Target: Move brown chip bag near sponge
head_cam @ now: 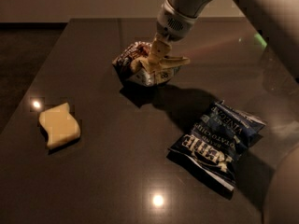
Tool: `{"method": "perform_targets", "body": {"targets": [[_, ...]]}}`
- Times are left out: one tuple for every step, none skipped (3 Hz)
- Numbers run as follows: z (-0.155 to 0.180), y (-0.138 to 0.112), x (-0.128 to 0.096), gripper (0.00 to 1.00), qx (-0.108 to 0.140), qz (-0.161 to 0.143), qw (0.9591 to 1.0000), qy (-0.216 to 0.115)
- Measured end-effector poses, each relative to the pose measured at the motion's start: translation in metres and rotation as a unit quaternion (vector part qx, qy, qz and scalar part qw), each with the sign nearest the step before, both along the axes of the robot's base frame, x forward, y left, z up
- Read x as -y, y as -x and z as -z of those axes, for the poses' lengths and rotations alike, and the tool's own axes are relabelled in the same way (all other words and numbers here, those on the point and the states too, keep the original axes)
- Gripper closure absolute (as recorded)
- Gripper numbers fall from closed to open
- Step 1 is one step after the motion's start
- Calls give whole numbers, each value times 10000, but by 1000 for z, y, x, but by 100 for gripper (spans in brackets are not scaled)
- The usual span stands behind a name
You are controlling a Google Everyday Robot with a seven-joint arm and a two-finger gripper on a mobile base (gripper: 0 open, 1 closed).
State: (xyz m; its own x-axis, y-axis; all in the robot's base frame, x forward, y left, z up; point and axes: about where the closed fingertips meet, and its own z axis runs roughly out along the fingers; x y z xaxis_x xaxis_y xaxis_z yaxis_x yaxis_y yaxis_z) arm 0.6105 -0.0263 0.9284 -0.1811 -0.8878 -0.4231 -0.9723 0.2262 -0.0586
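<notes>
Camera view: gripper clamped on brown chip bag.
Crumpled under the fingers at far-centre of dark table, well apart from sponge at left; blue Kettle chip bag lay right.

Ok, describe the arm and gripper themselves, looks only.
The arm is a smooth, rounded off-white shell, narrowing to a cylindrical wrist with a dotted vent band. The gripper, at the brown chip bag on the dark table, has pale cream fingers. No cables or markings show.
</notes>
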Motion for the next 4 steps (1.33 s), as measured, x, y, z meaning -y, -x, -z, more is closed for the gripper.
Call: {"method": "perform_targets", "body": {"targets": [[-5, 43, -25, 100, -103, -645, 9977, -157], [-4, 78, -54, 90, -230, -1170, 9925, -269], [0, 108, -85, 59, -343, -1625, 9855, -345], [2, 120, -101, 36, -320, -1817, 9821, -380]]}}
